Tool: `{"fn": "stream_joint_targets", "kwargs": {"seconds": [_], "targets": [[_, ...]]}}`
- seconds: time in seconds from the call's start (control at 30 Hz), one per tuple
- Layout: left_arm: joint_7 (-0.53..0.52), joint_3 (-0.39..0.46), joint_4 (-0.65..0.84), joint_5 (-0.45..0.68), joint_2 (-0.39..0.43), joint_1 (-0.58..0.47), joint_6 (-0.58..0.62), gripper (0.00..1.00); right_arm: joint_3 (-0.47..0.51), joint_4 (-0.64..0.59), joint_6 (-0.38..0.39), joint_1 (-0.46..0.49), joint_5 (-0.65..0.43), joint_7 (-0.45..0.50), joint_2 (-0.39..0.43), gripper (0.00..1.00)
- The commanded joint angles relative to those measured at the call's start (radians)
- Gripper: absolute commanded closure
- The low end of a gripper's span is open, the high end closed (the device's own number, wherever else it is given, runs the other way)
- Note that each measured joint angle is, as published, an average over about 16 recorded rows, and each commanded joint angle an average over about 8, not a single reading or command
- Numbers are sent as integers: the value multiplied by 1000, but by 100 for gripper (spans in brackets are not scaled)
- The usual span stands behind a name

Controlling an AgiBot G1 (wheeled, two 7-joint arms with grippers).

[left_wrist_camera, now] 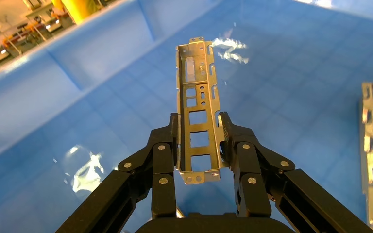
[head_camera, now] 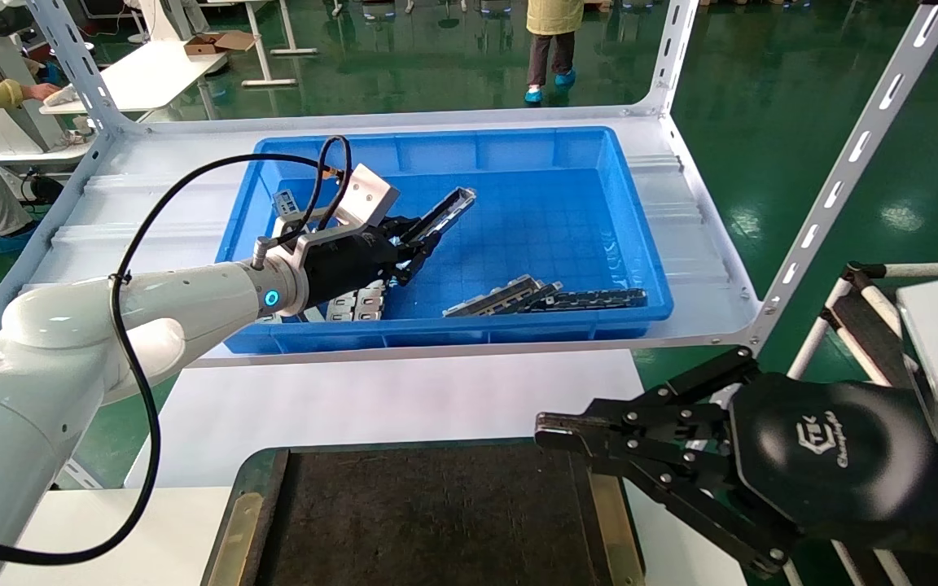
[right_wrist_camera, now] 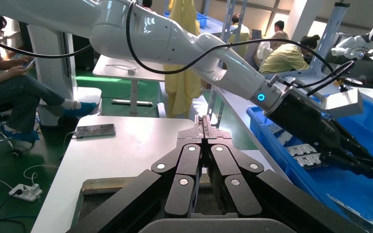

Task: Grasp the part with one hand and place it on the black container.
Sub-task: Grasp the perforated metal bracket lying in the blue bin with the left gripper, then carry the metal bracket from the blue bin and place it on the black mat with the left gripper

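Note:
The part (left_wrist_camera: pixel 197 102), a long silver-grey metal channel with slotted walls, is clamped near one end between the black fingers of my left gripper (left_wrist_camera: pixel 199 141). In the head view the part (head_camera: pixel 446 212) sticks out of the left gripper (head_camera: pixel 410 244), lifted above the floor of the blue bin. The black container (head_camera: pixel 428 521), a flat tray with a dark felt surface, lies at the near edge of the white table. My right gripper (head_camera: pixel 554 431) is parked shut over the container's right edge; in the right wrist view its fingertips (right_wrist_camera: pixel 204 127) press together with nothing between them.
The big blue plastic bin (head_camera: pixel 640 244) sits on a white metal shelf (head_camera: pixel 697 236) and holds flat silver plates (head_camera: pixel 359 301) and darker slotted bars (head_camera: pixel 550 297). Slanted shelf posts (head_camera: pixel 843 175) rise at the sides. People stand and sit beyond.

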Motion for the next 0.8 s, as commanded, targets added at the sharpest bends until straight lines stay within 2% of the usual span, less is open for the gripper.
{"fn": "stream_joint_targets", "kwargs": {"seconds": [0.03, 0.2, 0.47, 0.8], "targets": [[17, -5, 5, -14, -3, -7, 6, 100, 0, 0, 0, 0, 0, 0, 0, 100], [70, -31, 14, -56, -27, -20, 94, 100, 0, 0, 0, 0, 0, 0, 0, 100], [137, -58, 18, -103, -84, -25, 302, 100, -1, 0, 0, 0, 1, 0, 0, 100], [150, -69, -15, -134, -160, -6, 535, 100, -2, 0, 1, 0, 1, -1, 1, 100]]}}
